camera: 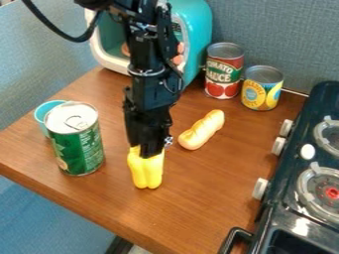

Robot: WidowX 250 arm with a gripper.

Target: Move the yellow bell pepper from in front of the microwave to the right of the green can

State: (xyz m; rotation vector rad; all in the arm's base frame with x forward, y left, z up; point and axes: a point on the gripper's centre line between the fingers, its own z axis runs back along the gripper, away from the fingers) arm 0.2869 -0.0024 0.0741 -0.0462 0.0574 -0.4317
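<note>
Yellow pepper [146, 172] sits on the table at the fingers [152, 148], green can [81, 151] and bread roll [202, 130] nearby.

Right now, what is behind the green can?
Behind the green can is a light blue cup, with part of its rim and side visible. The can covers the rest and anything else there.

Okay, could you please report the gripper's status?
Gripper at top of yellow toy pepper; grip unclear. Toy bread and green can nearby, neither touching it.
</note>
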